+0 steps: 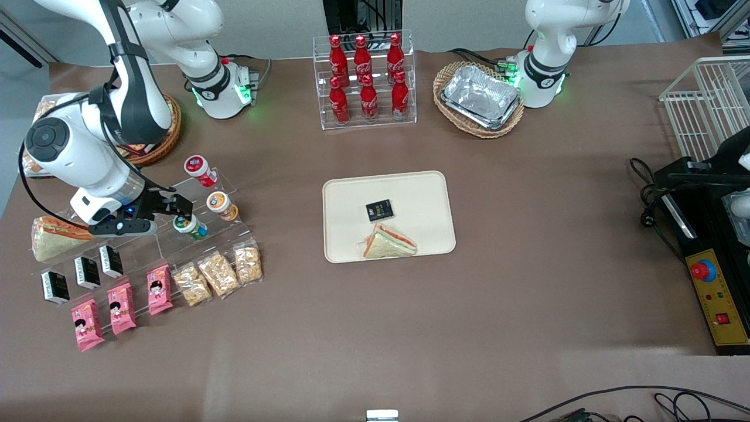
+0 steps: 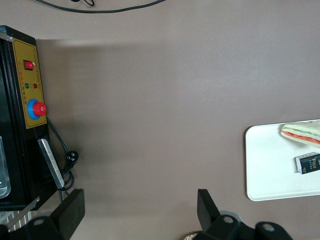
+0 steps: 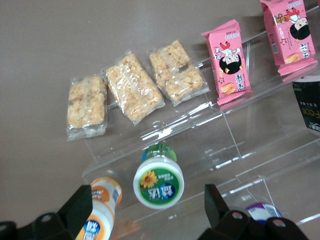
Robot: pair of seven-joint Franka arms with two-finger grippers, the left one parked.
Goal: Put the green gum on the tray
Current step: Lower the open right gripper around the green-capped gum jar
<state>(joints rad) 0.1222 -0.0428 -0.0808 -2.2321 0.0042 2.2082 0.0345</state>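
Observation:
The green gum is a small white canister with a green lid. It lies on a step of the clear acrylic stand toward the working arm's end of the table. My gripper hovers just above it, open and empty. In the right wrist view the green lid sits between my two spread fingers, touching neither. The cream tray lies mid-table and holds a wrapped sandwich and a small black packet. Its corner shows in the left wrist view.
An orange-lidded canister lies beside the green gum, close to one finger. A red-lidded canister sits higher up. Cereal bars, pink packets, black packets and a sandwich fill the stand. A cola rack and foil trays stand farther from the camera.

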